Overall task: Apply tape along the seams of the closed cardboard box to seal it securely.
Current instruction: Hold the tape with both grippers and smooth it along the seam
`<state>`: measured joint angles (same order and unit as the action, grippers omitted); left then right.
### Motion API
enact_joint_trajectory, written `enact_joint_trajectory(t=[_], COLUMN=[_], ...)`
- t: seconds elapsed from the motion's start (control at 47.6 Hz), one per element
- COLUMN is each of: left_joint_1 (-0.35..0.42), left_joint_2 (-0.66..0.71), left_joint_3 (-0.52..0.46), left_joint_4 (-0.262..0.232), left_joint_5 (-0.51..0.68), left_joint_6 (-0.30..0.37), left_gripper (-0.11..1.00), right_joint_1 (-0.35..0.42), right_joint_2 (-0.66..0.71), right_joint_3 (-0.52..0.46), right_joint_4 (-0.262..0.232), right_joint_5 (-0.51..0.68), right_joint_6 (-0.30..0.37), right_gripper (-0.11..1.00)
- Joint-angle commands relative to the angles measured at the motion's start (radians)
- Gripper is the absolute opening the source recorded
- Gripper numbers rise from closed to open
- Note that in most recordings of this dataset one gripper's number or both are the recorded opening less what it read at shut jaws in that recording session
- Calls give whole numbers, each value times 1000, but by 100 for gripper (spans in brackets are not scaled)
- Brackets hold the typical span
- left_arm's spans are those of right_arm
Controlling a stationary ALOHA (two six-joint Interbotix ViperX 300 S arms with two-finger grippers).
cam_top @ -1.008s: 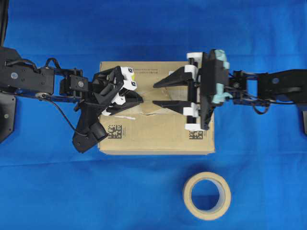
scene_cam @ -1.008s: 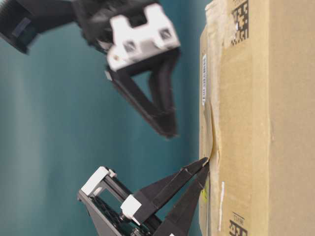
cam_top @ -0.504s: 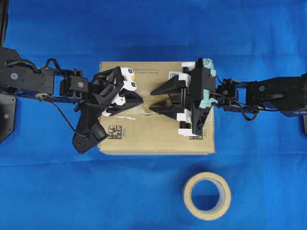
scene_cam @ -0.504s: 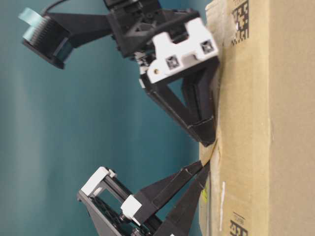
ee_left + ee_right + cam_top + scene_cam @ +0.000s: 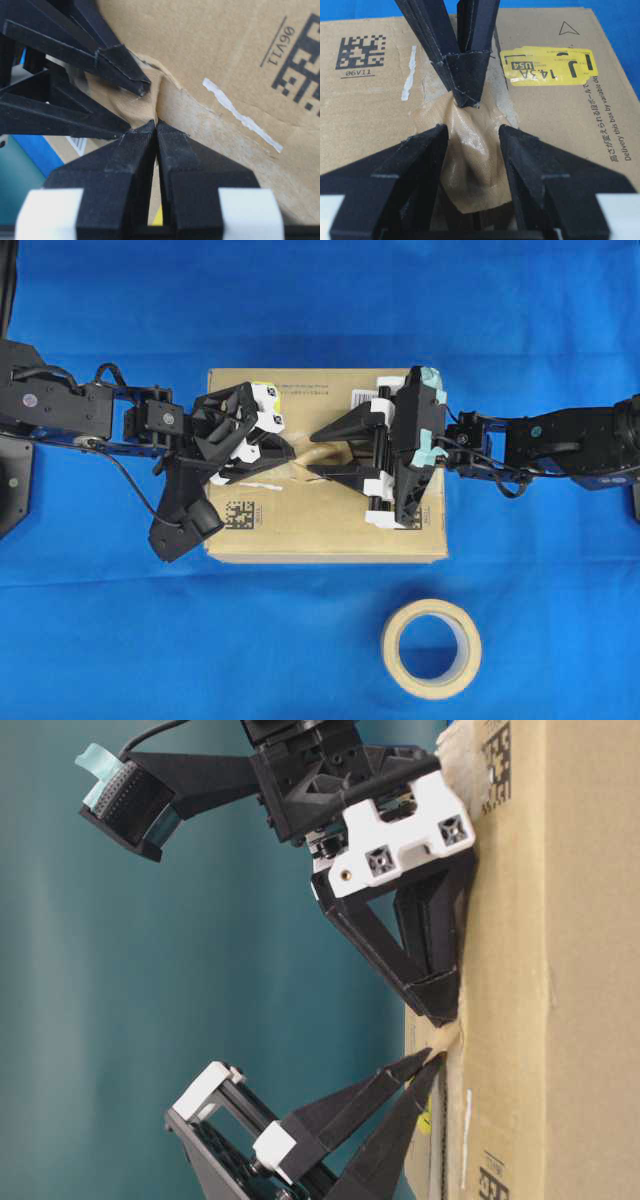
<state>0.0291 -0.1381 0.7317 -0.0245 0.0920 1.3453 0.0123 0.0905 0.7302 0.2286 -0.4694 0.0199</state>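
From overhead, the cardboard box [image 5: 325,465] sits mid-desk [image 5: 100,640] on blue cloth, and both arms meet over its top. The left gripper [image 5: 290,448] comes in from nine o'clock, fingers pressed fully together on the near end of the tape [image 5: 318,454]. The right gripper [image 5: 315,452] reaches in from three o'clock, fingers spread wide, one either side of that tan strip. A beige tape roll [image 5: 431,648] lies on the cloth at five o'clock from the box, well apart from it.

Table-level view now, turned on its side: the box top runs up the right of the frame. The right gripper's fingers [image 5: 435,990] press against the cardboard. Just below them, the left gripper's closed tips [image 5: 425,1070] pinch a small puckered bit of tape at the box surface.

Left wrist camera: the left fingers [image 5: 135,155] are shut tight on a crumpled fold of tape, lifted off the cardboard at twelve o'clock from the tips. The right fingers [image 5: 117,67] come in from ten o'clock, touching the tape's far part.

Right wrist camera: tape lies between the wide-open right fingers [image 5: 415,165], wrinkled, gathered into the closed left fingers [image 5: 465,75] at twelve o'clock. The yellow sticker [image 5: 547,65] sits at two o'clock. The seams themselves are hidden under tape and fingers.
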Motion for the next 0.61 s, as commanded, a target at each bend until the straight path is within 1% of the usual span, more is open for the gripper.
enact_joint_trajectory(t=[0.0, 0.315, 0.42, 0.588], left_joint_1=[15, 35, 40, 41], left_joint_2=[-8, -8, -8, -6], left_joint_3=[-9, -17, -20, -35], left_joint_4=[-3, -2, -2, 3], left_joint_5=[11, 29, 32, 55], left_joint_6=[-3, -6, -6, -5], left_gripper=[0, 2, 11, 34], right_joint_1=[5, 8, 8, 6], right_joint_2=[-9, -9, -9, -12], right_joint_3=[-6, -6, -3, 3], right_joint_4=[5, 5, 3, 5], right_joint_5=[-2, 2, 2, -2], right_joint_6=[0, -2, -2, -2], right_gripper=[48, 48, 48, 48])
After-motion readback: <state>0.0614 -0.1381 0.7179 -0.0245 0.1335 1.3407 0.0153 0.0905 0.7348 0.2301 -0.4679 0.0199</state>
